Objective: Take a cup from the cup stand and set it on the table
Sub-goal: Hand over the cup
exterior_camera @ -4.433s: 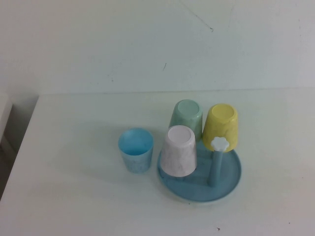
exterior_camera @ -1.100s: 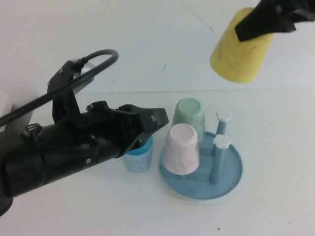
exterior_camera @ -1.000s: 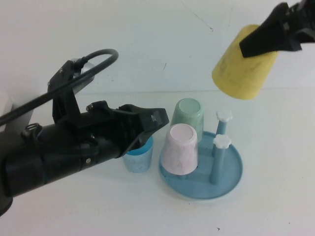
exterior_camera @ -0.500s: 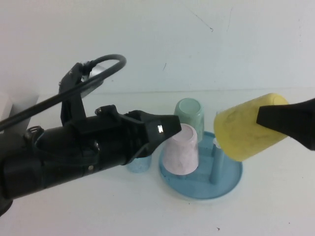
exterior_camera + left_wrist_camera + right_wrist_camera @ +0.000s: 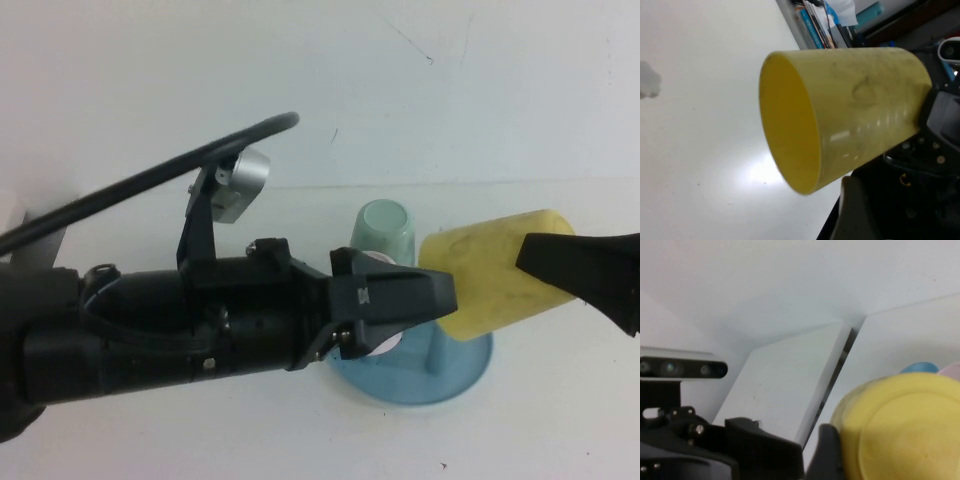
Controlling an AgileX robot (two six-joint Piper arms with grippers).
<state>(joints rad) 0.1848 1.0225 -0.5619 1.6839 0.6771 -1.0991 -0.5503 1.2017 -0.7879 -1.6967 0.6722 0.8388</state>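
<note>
in the high view the yellow cup hangs on its side in the air above the blue cup stand, its mouth turned toward the left arm, clear of the table. the right end effector comes in from the right edge and is clamped on the cup's closed end. the left end effector reaches across from the left, its dark fingers just at the cup's rim; whether it is open or closed i cannot tell. behind them a mint green cup stands upside down on the stand, and a sliver of the speckled cup shows under the left arm. in the left wrist view the cup fills the frame, open mouth facing the camera, with a white flower cap on the stand's peg beyond. in the right wrist view the cup's yellow base sits close against the right end effector, with the rim of a light blue cup behind it.
</note>
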